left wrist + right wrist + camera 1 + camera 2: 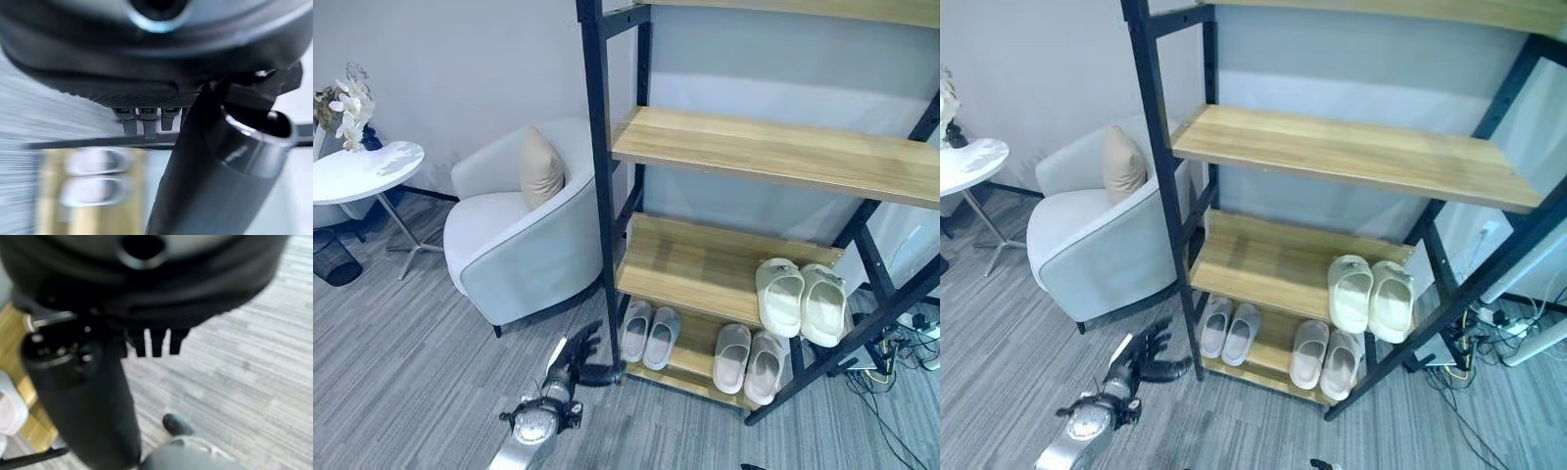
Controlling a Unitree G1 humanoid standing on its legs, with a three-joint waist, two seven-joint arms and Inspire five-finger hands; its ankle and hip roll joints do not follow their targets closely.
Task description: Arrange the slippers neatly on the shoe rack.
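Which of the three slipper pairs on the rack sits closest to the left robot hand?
The grey pair at the left end of the bottom shelf, just beyond the left robot hand. The other bottom pair and the cream pair one shelf up sit further right.

Shoe rack [773, 152]: light wood shelves, matt black metal frame. Slippers [801, 299]: smooth matt foam. Armchair [514, 245]: pale cloth.

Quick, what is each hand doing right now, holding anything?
Left hand: open, fingers spread, holding nothing.
Right hand: fingers straight, open, holding nothing.

The blurred pale pair [93, 176] past the left hand [146, 120] is possibly slippers.
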